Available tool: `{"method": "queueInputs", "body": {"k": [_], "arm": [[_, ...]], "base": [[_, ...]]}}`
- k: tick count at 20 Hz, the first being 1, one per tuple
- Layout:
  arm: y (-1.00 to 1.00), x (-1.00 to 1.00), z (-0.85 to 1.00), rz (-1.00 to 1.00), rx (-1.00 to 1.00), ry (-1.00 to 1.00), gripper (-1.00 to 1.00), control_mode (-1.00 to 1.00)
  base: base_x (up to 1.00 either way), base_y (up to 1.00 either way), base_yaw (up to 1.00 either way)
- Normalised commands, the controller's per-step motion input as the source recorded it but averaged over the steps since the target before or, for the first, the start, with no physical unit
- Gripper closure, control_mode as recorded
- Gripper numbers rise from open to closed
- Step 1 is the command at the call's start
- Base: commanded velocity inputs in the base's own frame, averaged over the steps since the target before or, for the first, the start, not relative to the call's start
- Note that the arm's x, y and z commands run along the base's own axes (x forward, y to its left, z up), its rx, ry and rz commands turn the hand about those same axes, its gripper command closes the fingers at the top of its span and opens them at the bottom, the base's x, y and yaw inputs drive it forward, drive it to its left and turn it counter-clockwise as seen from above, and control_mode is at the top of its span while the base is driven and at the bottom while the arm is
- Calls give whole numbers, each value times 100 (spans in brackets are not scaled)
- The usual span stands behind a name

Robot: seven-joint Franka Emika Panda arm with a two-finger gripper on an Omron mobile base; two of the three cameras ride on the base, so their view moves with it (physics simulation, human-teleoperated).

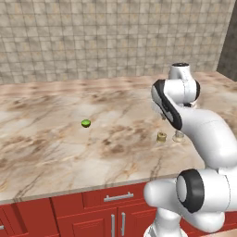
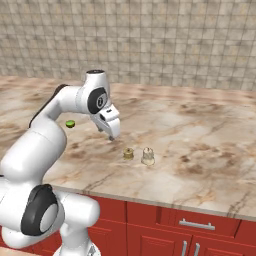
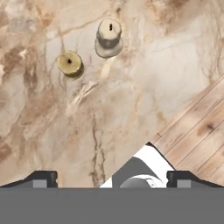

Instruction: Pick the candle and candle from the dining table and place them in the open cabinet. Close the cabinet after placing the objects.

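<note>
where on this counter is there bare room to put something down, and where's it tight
Bare stone runs wide on the dining table between the small green round thing and the front edge, and behind it toward the tiled wall. It is tight at the golden-tan candle and cream candle, close together with the open gripper above and left of them.

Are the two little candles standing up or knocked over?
Standing up. The tan candle and cream candle show their round tops and wicks.
</note>
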Motion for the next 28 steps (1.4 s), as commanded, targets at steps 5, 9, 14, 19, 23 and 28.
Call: {"method": "queueInputs", "body": {"k": [5, 9, 14, 19, 23, 28], "arm": [[-35, 34, -43, -7, -1, 3, -100, -100], [-15, 46, -22, 0, 0, 0, -100, -100], [0, 39, -17, 0, 0, -6, -100, -100], [0, 43, -18, 0, 0, -13, -100, -100], [0, 38, -21, 0, 0, -5, -100, -100], [0, 34, -18, 0, 0, -3, -100, -100]], "base": [[0, 0, 0], [0, 0, 0], [0, 0, 0], [0, 0, 0], [0, 0, 0], [0, 0, 0]]}}
